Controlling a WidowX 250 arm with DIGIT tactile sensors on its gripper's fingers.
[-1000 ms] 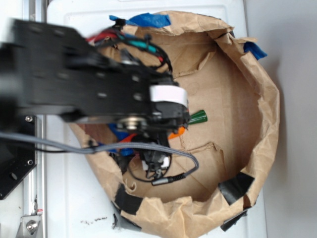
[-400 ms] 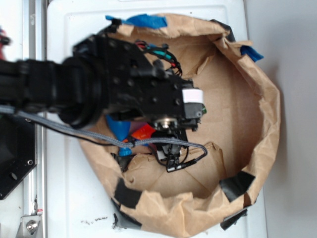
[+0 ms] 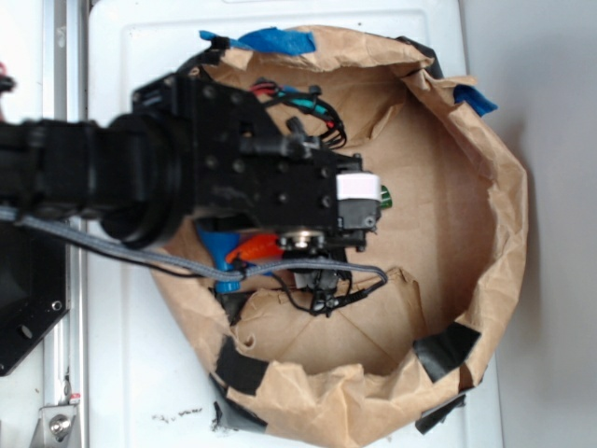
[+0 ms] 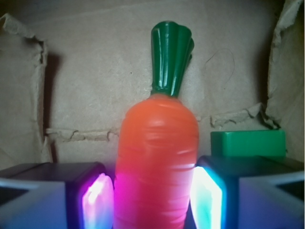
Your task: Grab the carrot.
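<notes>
The carrot (image 4: 157, 157), glossy orange with a dark green stem (image 4: 170, 57), lies on the cardboard floor and points away from me. My gripper (image 4: 152, 196) holds its thick body between the two glowing pads, pink at the left (image 4: 97, 202) and cyan at the right (image 4: 207, 200), and both sit against its sides. From above, my black arm (image 3: 233, 182) hides most of it. Only an orange strip of carrot (image 3: 256, 248) and the green stem tip (image 3: 385, 196) peek out.
A green block (image 4: 248, 142) lies just beyond my right finger. A blue bottle-shaped toy (image 3: 219, 245) sits under the arm at the left. Torn brown paper walls (image 3: 499, 187), patched with black tape (image 3: 446, 350), ring the cardboard floor.
The arm swung right and came down over the carrot, then settled. The carrot's green stem still peeks out by the white label.
</notes>
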